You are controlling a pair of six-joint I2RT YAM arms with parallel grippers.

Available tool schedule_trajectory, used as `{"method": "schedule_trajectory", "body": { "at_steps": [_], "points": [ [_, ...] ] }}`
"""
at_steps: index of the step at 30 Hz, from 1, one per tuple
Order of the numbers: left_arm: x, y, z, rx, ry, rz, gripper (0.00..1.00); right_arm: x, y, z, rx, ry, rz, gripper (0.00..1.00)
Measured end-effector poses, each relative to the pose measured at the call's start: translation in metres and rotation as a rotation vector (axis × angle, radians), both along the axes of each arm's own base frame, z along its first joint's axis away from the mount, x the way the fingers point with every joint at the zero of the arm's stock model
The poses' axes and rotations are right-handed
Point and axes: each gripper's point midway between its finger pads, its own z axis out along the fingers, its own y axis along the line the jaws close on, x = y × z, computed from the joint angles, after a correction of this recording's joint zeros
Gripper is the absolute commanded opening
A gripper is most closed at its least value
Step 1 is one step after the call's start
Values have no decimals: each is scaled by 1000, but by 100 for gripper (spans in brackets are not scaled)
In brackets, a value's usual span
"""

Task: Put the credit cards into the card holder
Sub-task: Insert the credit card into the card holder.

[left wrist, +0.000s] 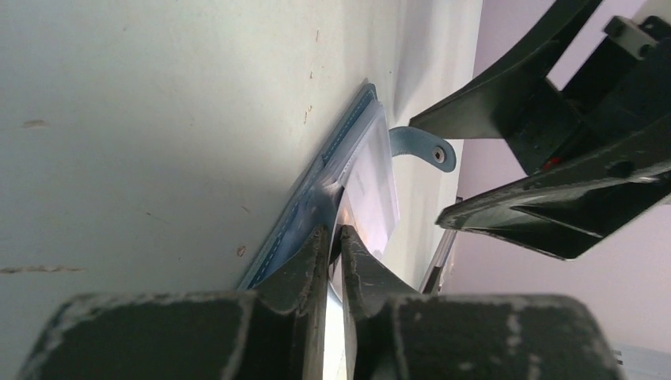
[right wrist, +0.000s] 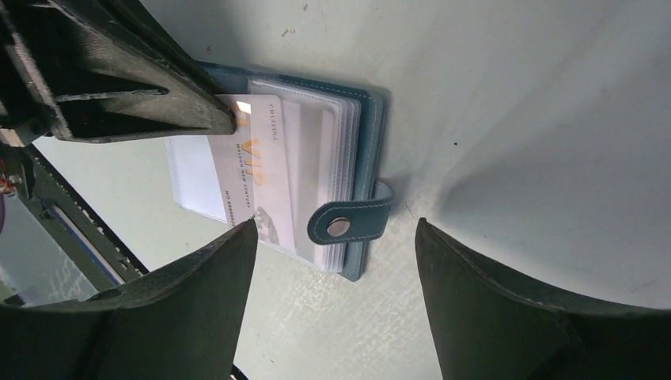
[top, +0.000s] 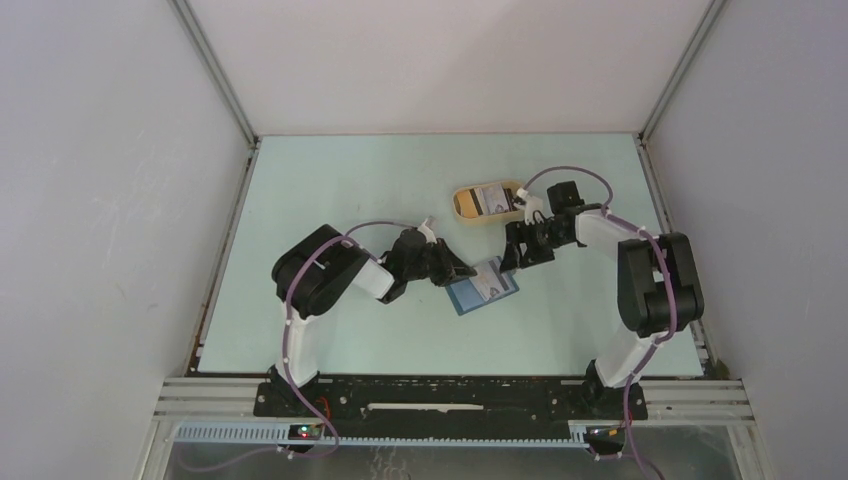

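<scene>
Over on the left, the left arm is reaching in low across the pale green worktop (top: 340,190), and its left claw (left wrist: 335,233) is pressing its two fingers tightly together on the edge of a whitish card (right wrist: 261,158), right where that card is meeting the clear sleeves. The card is lying flat on top of those sleeves, showing gold lettering and some small dark print, and it is overlapping them only partly, with one sleeve sticking out beyond it on the near side. The holder (top: 470,296) is lying open near the middle of the worktop, between the two arms, teal cover down and stack of sleeves facing up, with its tab (right wrist: 348,226) curling over the edge on the side away from the left claw. Just beyond it, towards the back, a tan tray (top: 461,204) is sitting with several more cards (top: 491,199) lying inside it. To the right, the right claw (right wrist: 335,237) is hanging over the tab end of the holder with its fingers spread wide and nothing between them; whether it is touching the holder I cannot tell.
</scene>
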Motion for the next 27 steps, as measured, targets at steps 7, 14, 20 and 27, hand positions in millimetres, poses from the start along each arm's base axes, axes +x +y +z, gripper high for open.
{"method": "schedule_trajectory", "body": {
  "at_steps": [7,14,20,27],
  "points": [
    [0,0,-1,2,1,0,20,10,-7,30,-40,-149,20,81],
    [0,0,-1,2,2,-1,21,-6,30,81,-19,-413,229,55],
    [0,0,-1,0,0,-3,21,-53,92,87,13,-533,516,13],
    [0,0,0,-8,-4,-6,22,-76,117,38,-91,-470,640,1]
  ]
}}
